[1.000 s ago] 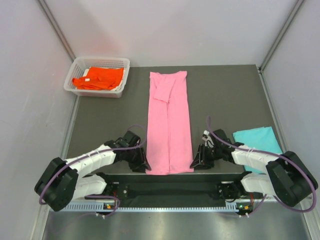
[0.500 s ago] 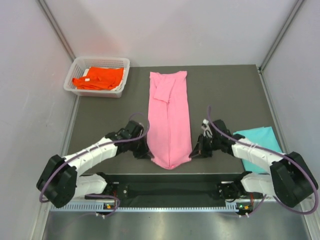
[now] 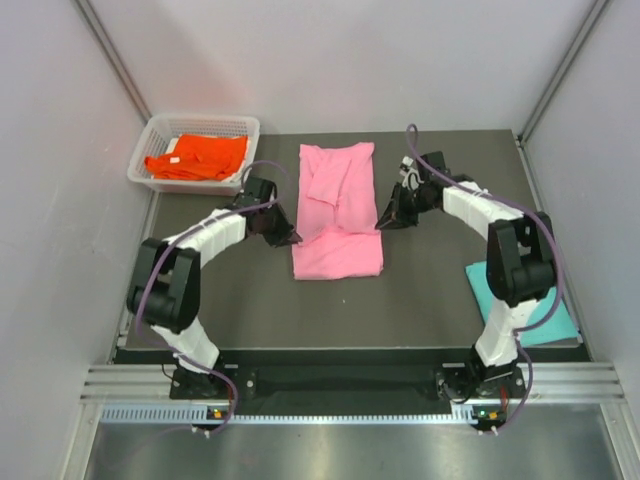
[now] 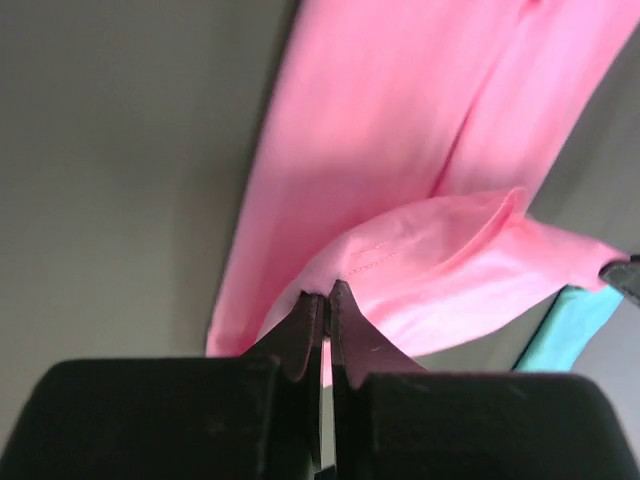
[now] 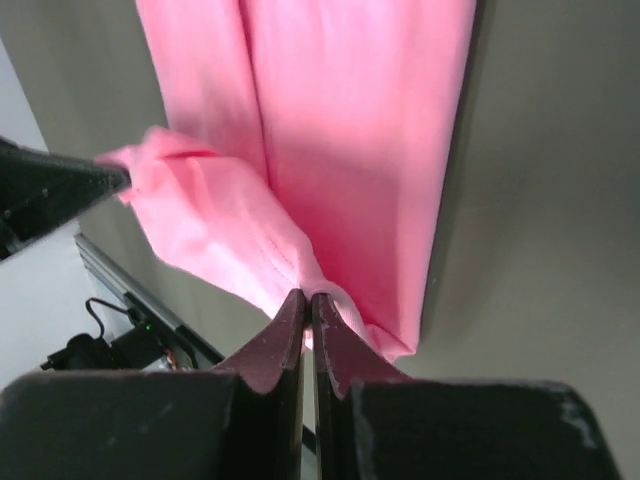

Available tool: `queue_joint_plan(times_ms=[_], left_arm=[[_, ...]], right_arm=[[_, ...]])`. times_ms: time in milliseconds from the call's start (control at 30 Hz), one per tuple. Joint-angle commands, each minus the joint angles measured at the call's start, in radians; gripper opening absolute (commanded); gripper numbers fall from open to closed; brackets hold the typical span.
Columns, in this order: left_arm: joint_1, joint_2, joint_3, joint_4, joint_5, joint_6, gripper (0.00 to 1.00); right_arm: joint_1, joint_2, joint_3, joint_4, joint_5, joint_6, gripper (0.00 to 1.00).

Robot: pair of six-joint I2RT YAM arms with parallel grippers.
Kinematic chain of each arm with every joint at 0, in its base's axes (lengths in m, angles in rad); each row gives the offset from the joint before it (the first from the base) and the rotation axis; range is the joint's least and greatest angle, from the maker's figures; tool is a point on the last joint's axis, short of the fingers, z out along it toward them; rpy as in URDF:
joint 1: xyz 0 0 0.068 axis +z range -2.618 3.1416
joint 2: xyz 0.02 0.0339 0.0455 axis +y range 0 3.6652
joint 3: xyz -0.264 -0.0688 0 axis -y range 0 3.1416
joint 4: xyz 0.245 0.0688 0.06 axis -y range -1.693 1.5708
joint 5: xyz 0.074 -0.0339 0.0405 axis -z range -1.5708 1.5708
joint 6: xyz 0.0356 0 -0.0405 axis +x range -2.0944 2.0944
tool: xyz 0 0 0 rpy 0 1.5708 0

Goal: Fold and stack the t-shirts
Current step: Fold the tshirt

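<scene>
pink t-shirt (image 3: 337, 250) hem is pinched at both corners: left gripper (image 3: 293, 238) clamped tight on the left corner, right gripper (image 3: 383, 222) clamped tight on the right one, both wrist views show thin cloth nipped between closed tips. shirt lies mid counter (image 3: 430, 300) as a narrow strip, long axis running away from the arm bases. near half is doubled over, held hem hangs above the middle, crease sits on the counter on the near side. collar end lies flat just beyond both grippers, toward the far wall, so the hem likely goes straight that way to land on it. arms sit level either side, neither is nearer. white mesh basket (image 3: 205, 119) at far left holds orange t-shirt (image 3: 200, 155). teal t-shirt (image 3: 560, 320) lies folded near right, loose on the counter, well apart.
</scene>
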Motion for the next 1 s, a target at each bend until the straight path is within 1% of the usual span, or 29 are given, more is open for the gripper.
queue_joint_plan(times_ms=[0,33,133,300,533,767,967], left_arm=[[0.06,0.105,0.139,0.026,0.075,0.074,0.0],[0.078,0.157,0.194,0.015,0.092,0.082,0.0],[0.1,0.213,0.254,0.011,0.123,0.098,0.0],[0.132,0.28,0.354,0.024,0.151,0.111,0.0],[0.146,0.394,0.487,0.006,0.2,0.116,0.0],[0.155,0.455,0.521,0.01,0.221,0.111,0.0],[0.164,0.472,0.527,0.017,0.217,0.119,0.0]], right_arm=[[-0.034,0.097,0.166,-0.081,-0.056,-0.072,0.0],[-0.036,0.142,0.193,-0.094,-0.063,-0.075,0.0],[-0.051,0.217,0.28,-0.11,-0.088,-0.078,0.0],[-0.07,0.285,0.406,-0.134,-0.099,-0.067,0.0],[-0.076,0.383,0.52,-0.141,-0.126,-0.041,0.0],[-0.087,0.426,0.564,-0.143,-0.129,-0.04,0.0],[-0.105,0.469,0.616,-0.149,-0.139,-0.027,0.0]])
